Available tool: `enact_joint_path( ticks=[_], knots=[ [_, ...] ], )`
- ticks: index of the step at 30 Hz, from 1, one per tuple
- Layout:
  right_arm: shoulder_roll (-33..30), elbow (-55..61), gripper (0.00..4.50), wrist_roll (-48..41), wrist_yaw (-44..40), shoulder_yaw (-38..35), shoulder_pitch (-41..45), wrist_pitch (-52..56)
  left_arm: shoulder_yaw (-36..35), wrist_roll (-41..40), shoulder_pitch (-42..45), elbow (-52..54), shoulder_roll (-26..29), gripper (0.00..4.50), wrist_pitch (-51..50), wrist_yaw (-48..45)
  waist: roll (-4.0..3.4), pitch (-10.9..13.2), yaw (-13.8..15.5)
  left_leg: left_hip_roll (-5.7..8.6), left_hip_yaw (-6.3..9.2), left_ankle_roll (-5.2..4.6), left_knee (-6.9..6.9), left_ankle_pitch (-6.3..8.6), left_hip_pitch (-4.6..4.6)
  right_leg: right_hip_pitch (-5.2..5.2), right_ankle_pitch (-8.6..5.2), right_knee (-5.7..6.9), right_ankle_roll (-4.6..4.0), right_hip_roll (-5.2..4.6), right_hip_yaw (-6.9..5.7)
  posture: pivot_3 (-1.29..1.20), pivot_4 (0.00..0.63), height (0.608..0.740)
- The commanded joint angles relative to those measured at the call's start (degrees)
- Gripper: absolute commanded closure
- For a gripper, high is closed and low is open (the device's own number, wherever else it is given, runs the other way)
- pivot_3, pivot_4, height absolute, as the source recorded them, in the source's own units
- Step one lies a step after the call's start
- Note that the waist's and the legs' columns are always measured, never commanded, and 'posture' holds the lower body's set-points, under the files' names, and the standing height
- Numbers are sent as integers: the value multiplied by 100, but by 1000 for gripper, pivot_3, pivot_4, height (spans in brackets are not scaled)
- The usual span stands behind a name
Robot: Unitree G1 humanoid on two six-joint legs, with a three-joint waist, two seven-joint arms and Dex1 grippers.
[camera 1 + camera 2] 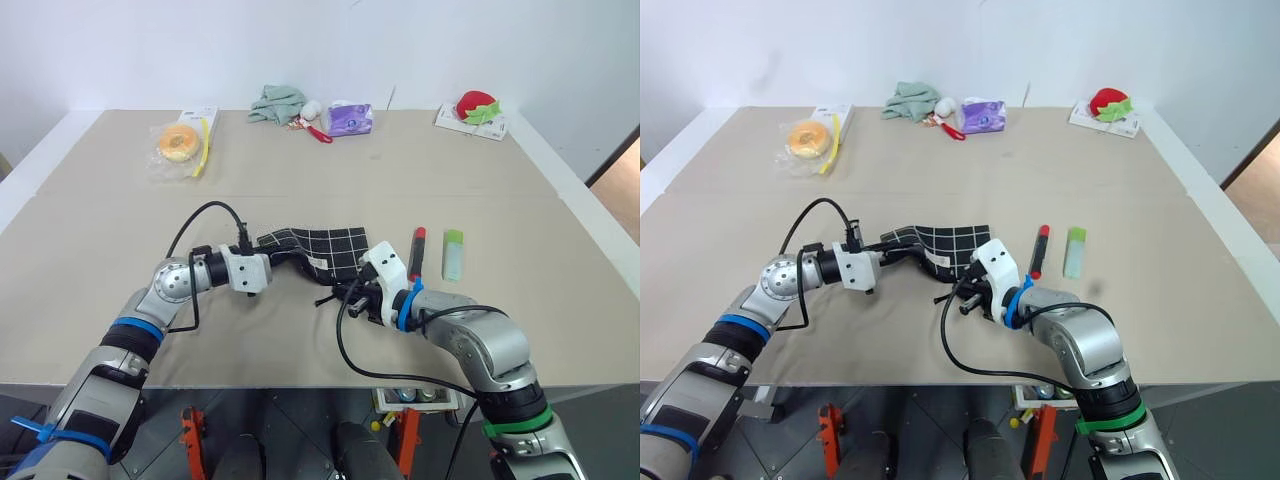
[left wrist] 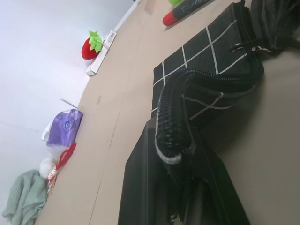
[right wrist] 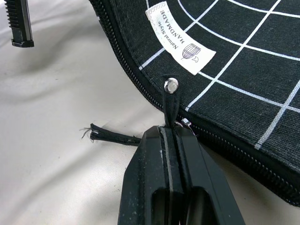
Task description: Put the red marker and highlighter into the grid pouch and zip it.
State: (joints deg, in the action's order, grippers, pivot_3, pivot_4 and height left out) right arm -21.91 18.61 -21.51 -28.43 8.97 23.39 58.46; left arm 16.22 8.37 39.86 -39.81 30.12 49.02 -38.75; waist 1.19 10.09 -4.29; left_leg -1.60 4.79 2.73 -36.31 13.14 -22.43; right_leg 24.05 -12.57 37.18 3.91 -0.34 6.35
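The grid pouch [image 1: 335, 245] lies mid-table, black with white lines and a small white label [image 3: 180, 37]. Its left end is bunched and raised off the table, where my left gripper [image 1: 280, 258] is shut on the zipper edge [image 2: 173, 122]. My right gripper [image 3: 169, 133] is at the pouch's near right corner, shut on the black pull cord [image 3: 115, 137] of the zipper. The red marker [image 1: 416, 253] lies on the table just right of the pouch. Beside it, further right, the highlighter [image 1: 453, 254] also rests on the table. Both are outside the pouch.
Along the far edge are a bagged doughnut [image 1: 180, 143], a green cloth [image 1: 277, 103], a thin red-handled tool [image 1: 318, 132], a purple packet [image 1: 350, 118] and a strawberry toy [image 1: 478, 108] on a white box. The table's front edge runs under my forearms.
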Motion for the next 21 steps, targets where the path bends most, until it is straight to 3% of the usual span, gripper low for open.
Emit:
enact_joint_path(
  ticks=[1,11,21],
  knots=[
    [180,216,4444,-104,-76,209,166,-80,-181,-161,15,155,-28,4500,-39,22,0,0,-4,-1,0,0,0,0,0,1,0,0,0,1,0,0,150,739],
    [835,40,4444,-76,16,263,571,-417,-231,-158,-34,339,-157,4500,-184,-1,0,0,-4,-2,1,0,0,0,-8,6,0,0,0,2,0,0,150,739],
    [42,115,4444,-64,-264,-84,227,-652,-312,-197,-141,431,-89,4500,-257,-34,0,1,-3,-1,1,0,0,0,-10,10,0,0,0,1,-1,0,150,739]
  ],
)
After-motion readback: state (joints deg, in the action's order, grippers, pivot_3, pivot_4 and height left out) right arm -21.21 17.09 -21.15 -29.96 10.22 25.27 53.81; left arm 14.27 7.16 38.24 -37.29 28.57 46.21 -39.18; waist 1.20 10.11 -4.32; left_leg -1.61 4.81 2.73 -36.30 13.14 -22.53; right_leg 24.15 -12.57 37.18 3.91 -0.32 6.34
